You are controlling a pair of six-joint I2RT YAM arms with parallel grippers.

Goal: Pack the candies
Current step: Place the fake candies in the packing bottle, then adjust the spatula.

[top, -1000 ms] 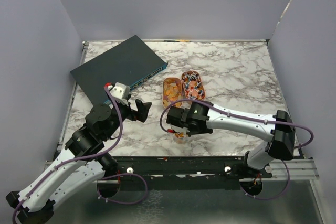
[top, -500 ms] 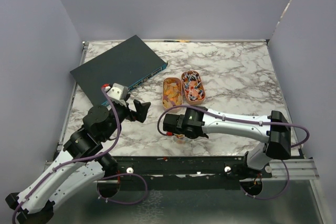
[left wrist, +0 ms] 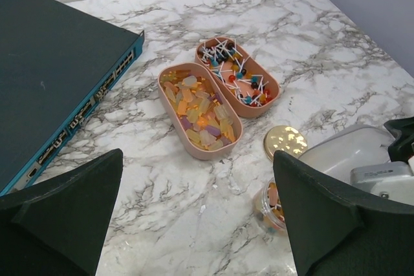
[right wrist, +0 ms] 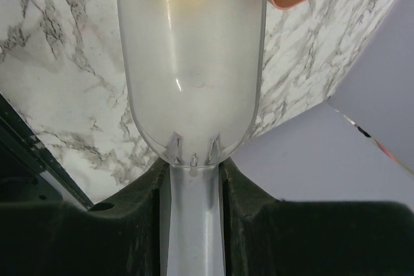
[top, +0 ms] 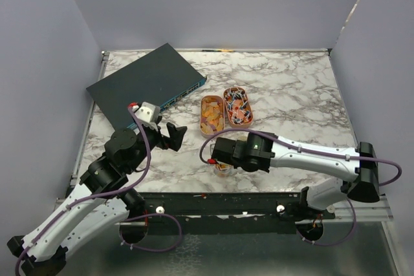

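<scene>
You had the right fingers (right wrist: 145,224) clamped on a clear scoop (right wrist: 191,82) near the jar (left wrist: 272,206), left fingers (left wrist: 65,211) spread wide. Most candies (left wrist: 202,111) sat in two trays (left wrist: 213,154) mid-bench (left wrist: 323,50), a few in the jar.

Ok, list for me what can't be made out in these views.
The jar, left wrist view: its right side is hidden behind the left gripper; how full it is, unclear.
The scoop, right wrist view: tip cut off by the top edge; frosted plastic, so its load cannot be told.
The gold lid: in the top view, hidden under the right arm.
</scene>
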